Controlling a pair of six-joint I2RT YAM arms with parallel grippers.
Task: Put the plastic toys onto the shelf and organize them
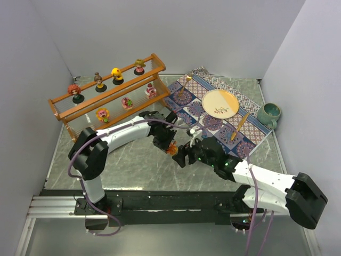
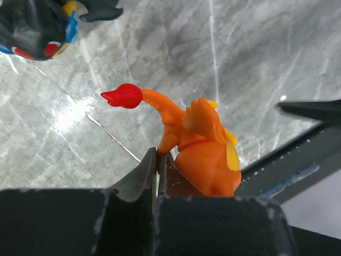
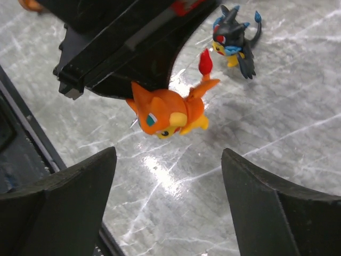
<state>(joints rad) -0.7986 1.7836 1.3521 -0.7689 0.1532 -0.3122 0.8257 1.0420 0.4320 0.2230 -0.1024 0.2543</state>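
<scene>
My left gripper (image 1: 169, 143) is shut on an orange figurine with a red tail tip (image 1: 172, 150) and holds it above the marble table. In the left wrist view the jaws (image 2: 158, 156) pinch the edge of the orange figurine (image 2: 205, 154). My right gripper (image 1: 184, 155) is open and empty, close beside it. Its fingers (image 3: 69, 197) sit near the hanging orange figurine (image 3: 168, 114). A black spiky figurine (image 3: 234, 34) stands on the table beyond. The shelf (image 1: 106, 88) stands at the far left with several toys on it, such as a yellow-headed doll (image 1: 117, 76) and a pink flowery one (image 1: 127, 102).
A patterned blue mat (image 1: 250, 140) lies at the back right with a cream plate (image 1: 220, 103) and a wooden stick (image 1: 240, 126) on it. A teal mug (image 1: 268, 113) stands by the right wall. White walls close in three sides.
</scene>
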